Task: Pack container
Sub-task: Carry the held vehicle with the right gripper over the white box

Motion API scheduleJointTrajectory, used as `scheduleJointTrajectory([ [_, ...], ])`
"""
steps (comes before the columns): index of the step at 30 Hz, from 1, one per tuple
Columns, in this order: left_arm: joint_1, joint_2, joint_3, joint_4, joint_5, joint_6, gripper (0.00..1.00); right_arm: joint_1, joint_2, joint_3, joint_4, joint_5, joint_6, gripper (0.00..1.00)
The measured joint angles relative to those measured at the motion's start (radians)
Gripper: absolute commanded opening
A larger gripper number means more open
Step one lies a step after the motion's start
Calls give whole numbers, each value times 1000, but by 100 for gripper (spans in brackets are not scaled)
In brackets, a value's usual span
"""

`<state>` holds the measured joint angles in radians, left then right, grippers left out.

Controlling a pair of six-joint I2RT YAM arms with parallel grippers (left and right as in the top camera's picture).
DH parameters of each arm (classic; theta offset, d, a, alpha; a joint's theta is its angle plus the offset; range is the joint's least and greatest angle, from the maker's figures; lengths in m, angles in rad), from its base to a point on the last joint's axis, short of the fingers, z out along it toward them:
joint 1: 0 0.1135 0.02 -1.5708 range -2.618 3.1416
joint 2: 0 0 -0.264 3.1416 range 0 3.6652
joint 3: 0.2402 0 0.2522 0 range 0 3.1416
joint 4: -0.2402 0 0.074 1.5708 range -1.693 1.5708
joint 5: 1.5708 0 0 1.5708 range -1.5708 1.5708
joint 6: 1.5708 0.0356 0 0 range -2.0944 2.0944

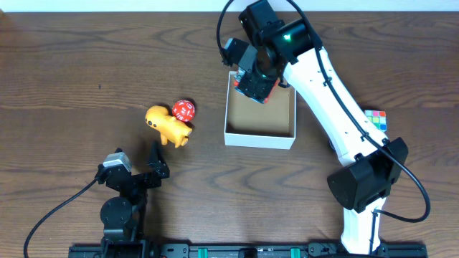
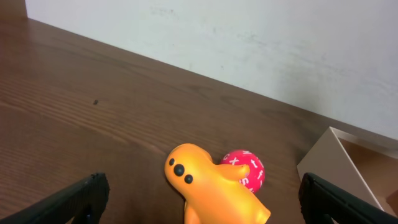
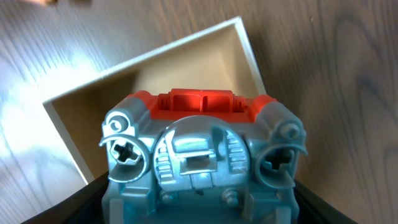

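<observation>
The container [image 1: 259, 134] is a small square cardboard box, white outside and brown inside, at the table's middle; it also shows in the right wrist view [image 3: 155, 62] and at the right edge of the left wrist view [image 2: 348, 162]. My right gripper [image 1: 257, 82] is shut on a grey and red toy vehicle [image 3: 202, 158] and holds it over the box's far left corner. An orange toy figure [image 1: 168, 125] lies left of the box, touching a red ball with white marks [image 1: 183, 110]. My left gripper [image 2: 205, 199] is open and empty, just short of the orange figure [image 2: 211, 190].
A coloured puzzle cube [image 1: 376, 119] lies at the right, beside my right arm. The red ball [image 2: 245, 169] sits behind the orange figure in the left wrist view. A white wall bounds the table's far side.
</observation>
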<state>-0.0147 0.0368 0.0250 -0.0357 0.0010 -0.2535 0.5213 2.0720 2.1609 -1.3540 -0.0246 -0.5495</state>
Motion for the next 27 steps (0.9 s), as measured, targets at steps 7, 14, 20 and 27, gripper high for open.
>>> scheduleJointTrajectory([
  [7, 0, 0, 0, 0, 0, 0, 98, -37, 0, -2, -10, 18, -83, 28],
  [14, 0, 0, 0, 0, 0, 0, 98, -57, 0, -18, -19, 18, -119, 28],
  [20, 0, 0, 0, 0, 0, 0, 98, -57, 0, -28, -22, 11, -151, 24],
  [27, 0, 0, 0, 0, 0, 0, 98, -57, 0, -103, -12, -4, -205, 32],
])
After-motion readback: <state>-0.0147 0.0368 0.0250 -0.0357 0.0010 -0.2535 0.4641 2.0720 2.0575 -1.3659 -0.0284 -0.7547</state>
